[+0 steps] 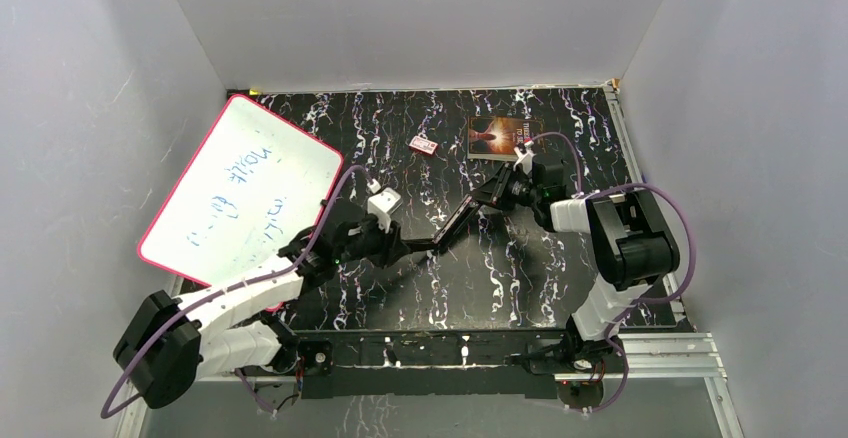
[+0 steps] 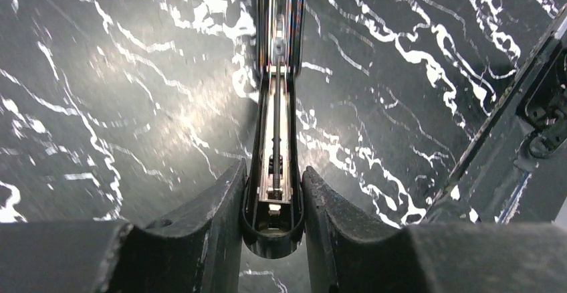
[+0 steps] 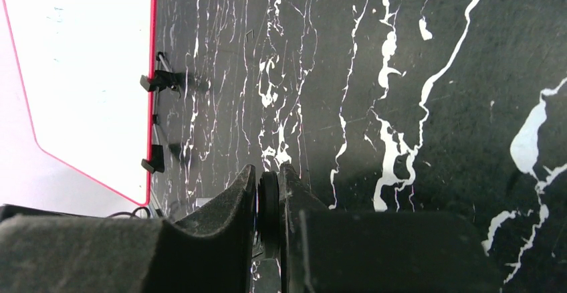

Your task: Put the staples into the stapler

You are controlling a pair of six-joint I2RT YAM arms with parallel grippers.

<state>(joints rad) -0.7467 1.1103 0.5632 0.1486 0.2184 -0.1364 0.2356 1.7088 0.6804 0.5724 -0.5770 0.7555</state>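
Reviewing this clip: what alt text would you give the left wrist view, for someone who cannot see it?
The left pincer is shut on the near end of an opened stapler, whose silvery magazine channel and spring rod run straight up the frame. Beneath is the black, white-veined table; a dark part crosses the right edge.

Top camera is looking down from high on the near side of the opened stapler (image 1: 455, 220), taking in the marbled table (image 1: 560, 288). Left wrist camera is pressing in close, peering along the stapler's channel. Right wrist camera is staring down past the stapler, sharing the whiteboard (image 3: 80, 72) with the top view.
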